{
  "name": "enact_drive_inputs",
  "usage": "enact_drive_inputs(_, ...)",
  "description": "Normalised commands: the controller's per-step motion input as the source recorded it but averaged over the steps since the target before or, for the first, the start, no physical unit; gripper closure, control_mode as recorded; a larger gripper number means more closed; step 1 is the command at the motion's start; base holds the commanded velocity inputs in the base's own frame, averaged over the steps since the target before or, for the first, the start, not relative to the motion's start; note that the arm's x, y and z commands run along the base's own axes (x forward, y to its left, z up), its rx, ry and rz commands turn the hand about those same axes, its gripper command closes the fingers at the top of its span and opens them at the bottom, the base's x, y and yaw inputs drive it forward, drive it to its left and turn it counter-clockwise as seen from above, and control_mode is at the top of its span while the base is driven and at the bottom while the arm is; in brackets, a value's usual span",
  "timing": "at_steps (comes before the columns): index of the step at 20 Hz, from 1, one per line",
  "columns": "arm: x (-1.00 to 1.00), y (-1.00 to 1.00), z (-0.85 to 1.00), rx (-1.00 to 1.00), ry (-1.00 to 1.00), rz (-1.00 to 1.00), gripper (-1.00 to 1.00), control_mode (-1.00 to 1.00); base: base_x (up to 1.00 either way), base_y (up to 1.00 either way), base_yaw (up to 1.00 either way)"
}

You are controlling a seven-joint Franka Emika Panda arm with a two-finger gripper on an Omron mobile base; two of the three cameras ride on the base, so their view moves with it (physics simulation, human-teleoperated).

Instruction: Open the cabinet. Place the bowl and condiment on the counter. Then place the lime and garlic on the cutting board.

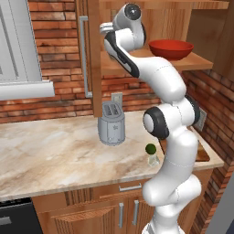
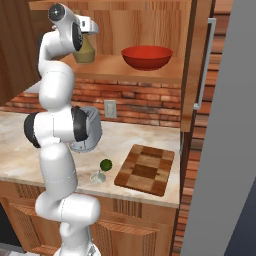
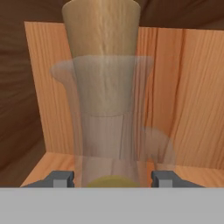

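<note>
Condiment (image 3: 105, 105) is seen at centre of the hand view, upright on the cabinet (image 2: 150, 70) shelf, its glass neck standing between the gripper (image 3: 113, 178) fingertips; whether the jaws are clamped on it cannot be told. Bowl (image 1: 170, 49) is placed upper right, same shelf. Lime (image 2: 106, 164) is set on the counter (image 1: 55, 151) beside the cutting board (image 2: 146, 169).

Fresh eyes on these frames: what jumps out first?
The white arm reaching high into the open cabinet, its gripper straddling the neck of the condiment on the shelf. Right of it on that shelf sits the glossy red bowl. Down on the counter, the lime lies beside the cutting board.
</note>
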Motion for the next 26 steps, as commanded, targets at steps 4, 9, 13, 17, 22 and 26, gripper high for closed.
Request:
enact_drive_inputs(4, 0.00, 0.00, 0.00, -0.02, 0.00, 0.00, 1.00, -1.00, 0.00, 0.00, 0.00)
enact_drive_inputs(9, -0.07, -0.01, 0.00, -0.01, 0.00, 0.00, 1.00, -1.00, 0.00, 0.00, 0.00)
enact_drive_inputs(13, -0.54, -0.13, 0.06, 0.00, 0.00, 0.00, 1.00, -1.00, 0.00, 0.00, 0.00)
enact_drive_inputs(17, -0.83, -0.26, 0.16, 0.00, 0.00, 0.00, 1.00, -1.00, 0.00, 0.00, 0.00)
enact_drive_inputs(22, -0.99, -0.35, -0.01, 0.00, 0.00, 0.00, 1.00, -1.00, 0.00, 0.00, 0.00)
enact_drive_inputs(26, -1.00, -0.47, -0.05, 0.00, 0.00, 0.00, 1.00, -1.00, 0.00, 0.00, 0.00)
